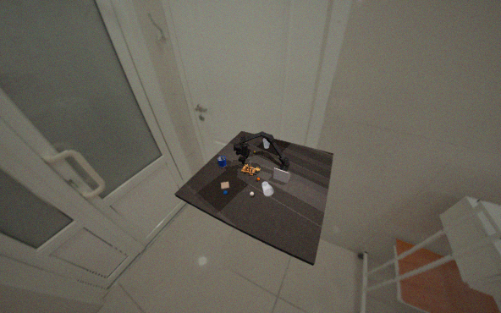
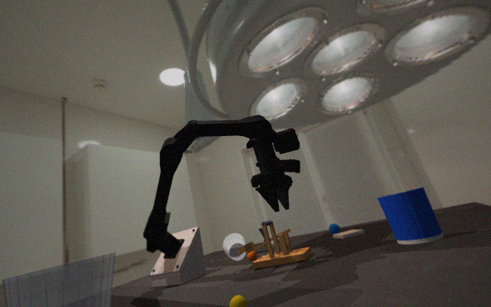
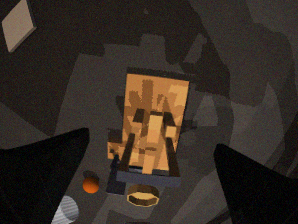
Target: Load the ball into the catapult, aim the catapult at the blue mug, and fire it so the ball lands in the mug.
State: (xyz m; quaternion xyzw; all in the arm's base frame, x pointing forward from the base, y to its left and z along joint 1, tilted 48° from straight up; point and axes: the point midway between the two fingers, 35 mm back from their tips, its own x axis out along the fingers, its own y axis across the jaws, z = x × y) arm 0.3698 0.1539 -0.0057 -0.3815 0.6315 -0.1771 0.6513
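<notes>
The wooden catapult stands on the table. In the wrist view its ring-shaped cup shows no ball in it. My gripper is open and empty, pointing down above the catapult, clear of it. The blue mug stands upright, off the catapult's end away from the cup. An orange ball lies on the table near the cup end. A blue ball, a yellow ball and a white ball also lie there.
A flat tan block lies near the blue ball. A ribbed clear cup lies beyond the orange ball. Another clear ribbed object and a pale wedge are near the arm.
</notes>
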